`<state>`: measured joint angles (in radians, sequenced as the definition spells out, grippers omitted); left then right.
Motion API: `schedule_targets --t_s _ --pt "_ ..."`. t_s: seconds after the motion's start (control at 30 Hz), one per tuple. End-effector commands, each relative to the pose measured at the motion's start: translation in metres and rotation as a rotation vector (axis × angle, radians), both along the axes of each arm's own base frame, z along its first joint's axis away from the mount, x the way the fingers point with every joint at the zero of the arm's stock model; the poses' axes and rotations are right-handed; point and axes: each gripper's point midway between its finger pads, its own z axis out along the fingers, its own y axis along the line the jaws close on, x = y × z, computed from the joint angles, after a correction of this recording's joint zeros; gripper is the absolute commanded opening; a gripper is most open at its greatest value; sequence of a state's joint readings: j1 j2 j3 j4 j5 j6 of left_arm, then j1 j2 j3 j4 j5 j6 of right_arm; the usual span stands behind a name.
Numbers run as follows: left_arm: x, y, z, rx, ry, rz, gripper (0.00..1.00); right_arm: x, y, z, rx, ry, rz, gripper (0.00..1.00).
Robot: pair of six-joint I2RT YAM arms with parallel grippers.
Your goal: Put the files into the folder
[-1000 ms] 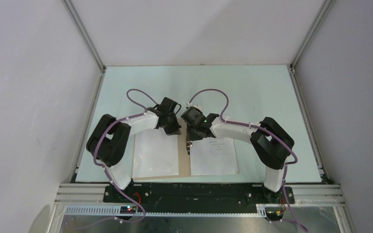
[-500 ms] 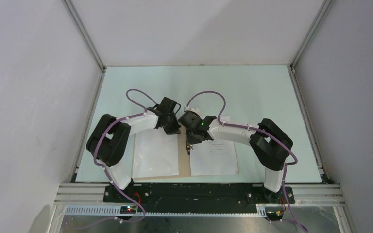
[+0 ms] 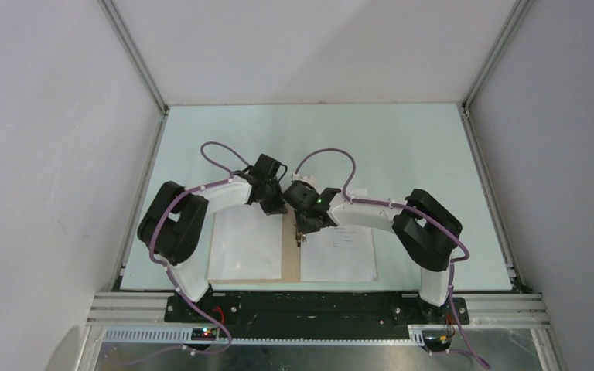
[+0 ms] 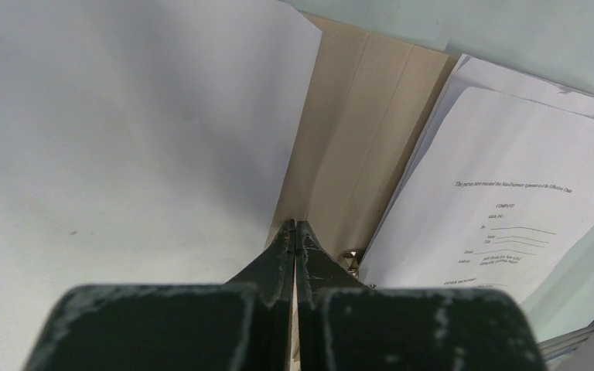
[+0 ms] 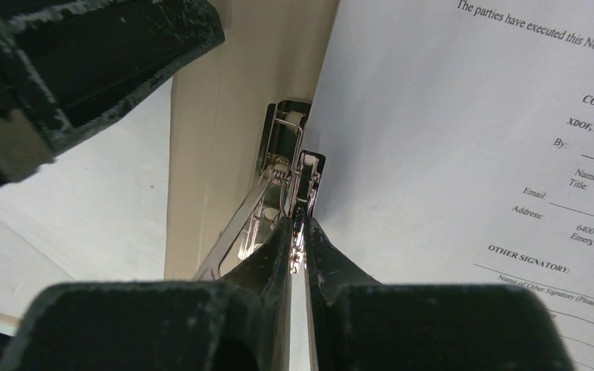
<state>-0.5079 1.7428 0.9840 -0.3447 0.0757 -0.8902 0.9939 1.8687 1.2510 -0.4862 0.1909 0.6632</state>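
The tan folder (image 3: pixel 291 263) lies open near the table's front edge. A blank white sheet (image 3: pixel 246 247) covers its left leaf and printed files (image 3: pixel 340 251) lie on its right leaf. My left gripper (image 3: pixel 278 210) is shut and empty, its tips (image 4: pixel 295 224) down on the folder (image 4: pixel 356 131) by the spine, at the blank sheet's (image 4: pixel 124 139) edge. My right gripper (image 3: pixel 300 236) is shut on the metal spine clip (image 5: pixel 286 166), a thin metal part pinched between its tips (image 5: pixel 298 222), beside the printed sheet (image 5: pixel 448 139).
Both wrists crowd together over the spine; the left gripper's fingers (image 5: pixel 85 62) show just up-left of the clip. More sheets (image 4: pixel 526 85) fan out under the printed one. White walls and aluminium rails (image 3: pixel 135 54) enclose the pale green table (image 3: pixel 402 147).
The right gripper has narrowed onto the clip, and its wrist has moved left toward the left gripper. The right-hand sheets have shifted slightly left. The left arm has stayed put.
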Motion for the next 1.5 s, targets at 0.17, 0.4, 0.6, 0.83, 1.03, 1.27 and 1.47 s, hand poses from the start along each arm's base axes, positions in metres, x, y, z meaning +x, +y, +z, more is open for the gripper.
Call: schedule_targets --t_s 0.17,0.4,0.6,0.83,1.03,1.27,1.47 --pt "0.014 -0.011 0.049 -0.09 -0.106 -0.02 0.05 -0.008 -0.002 -0.026 -0.01 0.018 -0.014 0.12" --pt "0.01 -0.026 0.056 -0.123 -0.119 -0.148 0.18 -0.006 -0.001 -0.031 0.031 0.028 -0.008 0.14" --pt "-0.001 -0.019 0.029 -0.04 -0.079 -0.158 0.2 0.004 0.0 -0.034 0.068 0.021 0.012 0.14" --pt "0.002 -0.008 0.012 0.057 -0.075 -0.11 0.2 0.02 -0.001 -0.042 0.093 0.009 0.061 0.14" --pt "0.007 0.0 0.01 0.11 -0.092 -0.091 0.22 0.034 -0.008 -0.041 0.094 -0.01 0.084 0.14" --pt "0.003 0.004 0.008 0.15 -0.083 -0.085 0.22 0.041 -0.015 -0.044 0.086 -0.014 0.09 0.14" --pt "0.007 0.005 0.02 0.157 -0.117 -0.074 0.26 0.042 -0.016 -0.045 0.084 -0.014 0.094 0.13"
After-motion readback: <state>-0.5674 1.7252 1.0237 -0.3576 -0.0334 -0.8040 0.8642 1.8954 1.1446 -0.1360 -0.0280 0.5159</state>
